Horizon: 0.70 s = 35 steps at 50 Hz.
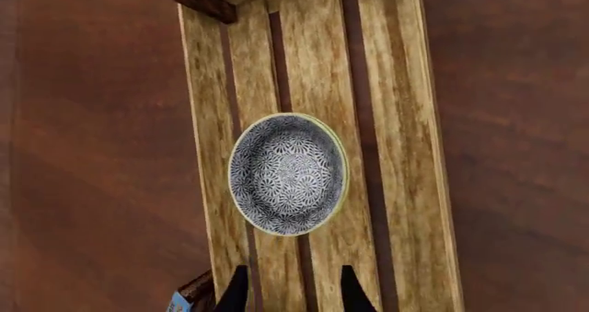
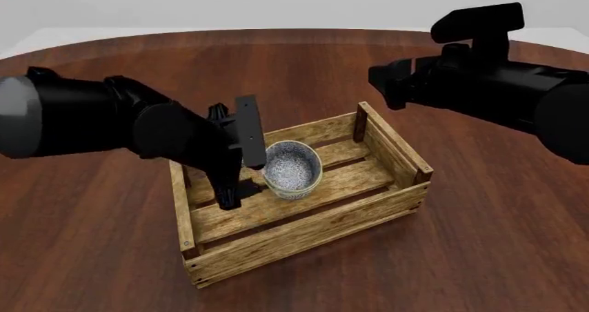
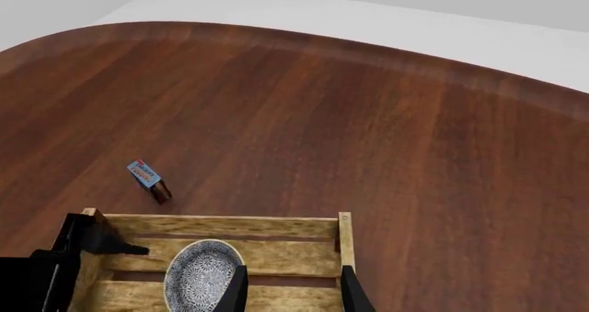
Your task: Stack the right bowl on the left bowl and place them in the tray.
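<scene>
1. Only one patterned bowl (image 2: 292, 168) can be made out; whether a second sits nested under it is unclear.
2. It rests on the slats of the wooden tray (image 2: 304, 236), near the middle.
3. The left gripper (image 1: 289, 290) hangs above it, fingers spread, holding nothing.
4. The right gripper (image 3: 291, 290) is raised over the tray's far side, also spread.
5. One small box (image 3: 148, 180) lies on the table (image 3: 368, 132) beyond the tray.

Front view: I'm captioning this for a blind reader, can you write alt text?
A patterned bowl sits inside a slatted wooden tray on a brown table. The left gripper hangs just beside the bowl over the tray, and the right arm is raised off to the right.
</scene>
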Available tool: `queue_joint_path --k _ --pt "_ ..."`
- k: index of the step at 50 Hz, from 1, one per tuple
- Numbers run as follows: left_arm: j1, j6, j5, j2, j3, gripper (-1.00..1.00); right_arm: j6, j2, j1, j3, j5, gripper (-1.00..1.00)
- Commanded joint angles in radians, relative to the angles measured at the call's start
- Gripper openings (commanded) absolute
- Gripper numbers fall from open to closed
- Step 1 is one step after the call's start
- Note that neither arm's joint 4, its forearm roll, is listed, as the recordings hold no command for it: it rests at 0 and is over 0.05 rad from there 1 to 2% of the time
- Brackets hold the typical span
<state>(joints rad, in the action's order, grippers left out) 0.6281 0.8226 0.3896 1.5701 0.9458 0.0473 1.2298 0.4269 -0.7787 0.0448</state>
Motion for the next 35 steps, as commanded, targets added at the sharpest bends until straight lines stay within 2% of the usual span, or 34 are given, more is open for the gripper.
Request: queue_joint_path --k 1,29,35 --pt "-0.028 -0.060 0.007 -0.079 0.008 1.00 0.005 -0.012 0.014 0.005 -0.004 1.00" --pt "-0.076 -0.143 0.049 -0.195 0.043 1.00 0.008 -0.026 0.017 0.009 -0.007 1.00" --pt "-0.125 -0.197 0.038 -0.199 0.085 1.00 0.011 -0.033 0.016 0.010 -0.008 1.00"
